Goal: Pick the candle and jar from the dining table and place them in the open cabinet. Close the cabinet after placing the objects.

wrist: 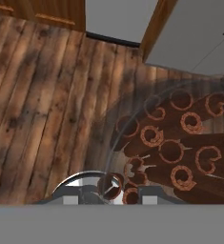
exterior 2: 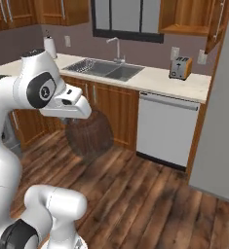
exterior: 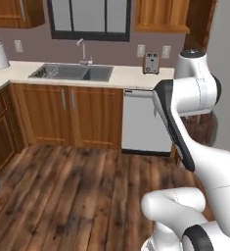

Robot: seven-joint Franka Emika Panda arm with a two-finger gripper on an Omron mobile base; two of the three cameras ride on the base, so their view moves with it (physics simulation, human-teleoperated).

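Right up close in the hand view, the gripper (wrist: pixel 114 193) has its two dark tips pinching the jar (wrist: pixel 173 143) by a curved glass edge, likely the rim or lid, jaws partly closed on it and the jar hanging out ahead of the hand over the wooden floor (wrist: pixel 46 109). And what a look inside: clear round glass, almost invisible at the wall, packed with dark reddish-brown sticks whose curled ends face the camera like little scrolls. My read is that this is a stiff, smooth, breakable load, fairly heavy for such a narrow bite, so it could swing or slip if the arm jerks; a hold across the lid or low on the body would feel safer. From the right base view the jar (exterior 2: pixel 89 133) shows as a squat brownish see-through shape just under the white hand, above the floor. Further from the jar stands the white dishwasher (exterior 2: pixel 167 129), then the counter (exterior 2: pixel 155 78) with its sink (exterior 2: pixel 104 69) and orange toaster (exterior 2: pixel 180 67), and highest and farthest, the open cabinet (exterior 2: pixel 194 17).
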